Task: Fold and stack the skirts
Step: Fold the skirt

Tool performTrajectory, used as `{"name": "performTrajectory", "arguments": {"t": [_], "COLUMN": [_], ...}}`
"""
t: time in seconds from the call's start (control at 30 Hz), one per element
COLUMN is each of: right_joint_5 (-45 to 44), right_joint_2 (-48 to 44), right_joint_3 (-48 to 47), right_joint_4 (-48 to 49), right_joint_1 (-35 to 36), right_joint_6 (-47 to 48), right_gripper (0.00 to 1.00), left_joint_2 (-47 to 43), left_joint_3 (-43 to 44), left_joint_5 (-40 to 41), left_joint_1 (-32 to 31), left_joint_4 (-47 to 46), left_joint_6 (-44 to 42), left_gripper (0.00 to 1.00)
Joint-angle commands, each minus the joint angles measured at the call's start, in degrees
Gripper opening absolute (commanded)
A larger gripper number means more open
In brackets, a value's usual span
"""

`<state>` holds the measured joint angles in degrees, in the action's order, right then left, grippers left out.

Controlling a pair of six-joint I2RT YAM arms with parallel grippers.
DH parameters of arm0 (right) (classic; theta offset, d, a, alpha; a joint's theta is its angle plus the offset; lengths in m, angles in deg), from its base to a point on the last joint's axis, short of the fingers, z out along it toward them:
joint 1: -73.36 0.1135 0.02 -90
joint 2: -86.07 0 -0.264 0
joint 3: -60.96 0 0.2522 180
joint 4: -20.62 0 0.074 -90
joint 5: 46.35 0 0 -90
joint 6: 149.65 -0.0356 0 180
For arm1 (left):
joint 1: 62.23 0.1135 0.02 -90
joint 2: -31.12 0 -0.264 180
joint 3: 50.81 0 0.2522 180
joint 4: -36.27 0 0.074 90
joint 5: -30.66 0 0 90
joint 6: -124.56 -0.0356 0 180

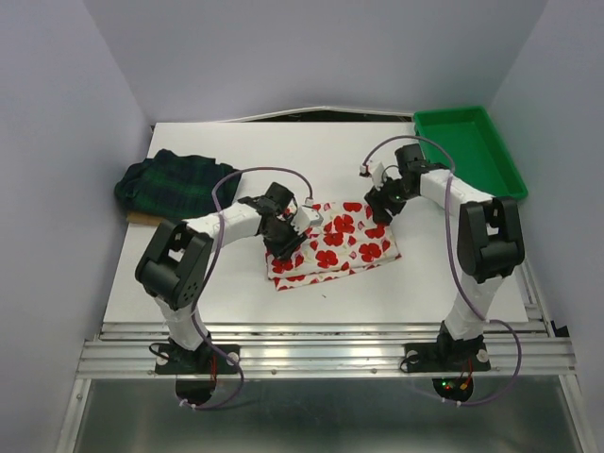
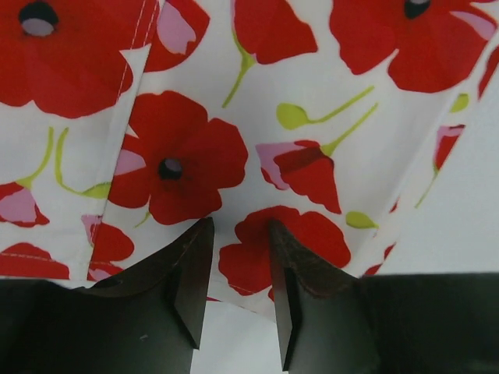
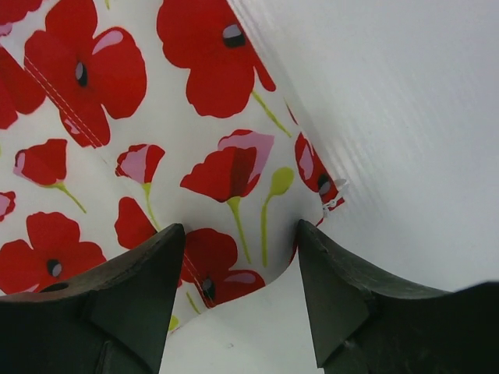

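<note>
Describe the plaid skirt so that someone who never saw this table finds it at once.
Look at the white table and go to its far left corner. There lies the plaid skirt, bunched up. It is dark green and navy, unlike the white, red-flowered skirt in the middle.

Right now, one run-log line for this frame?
stage: folding | floral skirt: folded, centre | plaid skirt: bunched, far left | left gripper: closing, over floral edge | right gripper: open, over floral edge

White table (image 1: 189, 283), pale grey walls (image 1: 311, 57)
</note>
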<state>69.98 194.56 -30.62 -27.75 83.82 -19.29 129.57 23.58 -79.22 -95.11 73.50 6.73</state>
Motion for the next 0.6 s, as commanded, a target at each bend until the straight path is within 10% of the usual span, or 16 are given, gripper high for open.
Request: {"name": "performTrajectory", "arguments": {"t": [0.0, 0.37, 0.57], "right_joint_5": [-6.0, -4.8, 7.5], "right_joint_2": [-0.1, -7.3, -10.2], "right_joint_3": [2.3, 14.7, 7.5], "right_joint_4": [-0.3, -8.6, -11.5], "right_joint_1": [1.1, 6.0, 9.8], "right_joint_6": [1.7, 0.5, -13.6], "right_gripper": [0.65, 0.64, 0.65], "left_joint_2": [3.7, 21.5, 14.0], "left_joint_3": [3.9, 34.3, 38.8], "left_joint_5": [4.8, 4.9, -7.2], "left_joint_1": [1.1, 11.3, 16.2], "left_joint_4": [-0.2, 3.4, 1.0], "left_joint_6": [0.3, 1.2, 9.3], "left_gripper": [0.43, 0.42, 0.5]}}
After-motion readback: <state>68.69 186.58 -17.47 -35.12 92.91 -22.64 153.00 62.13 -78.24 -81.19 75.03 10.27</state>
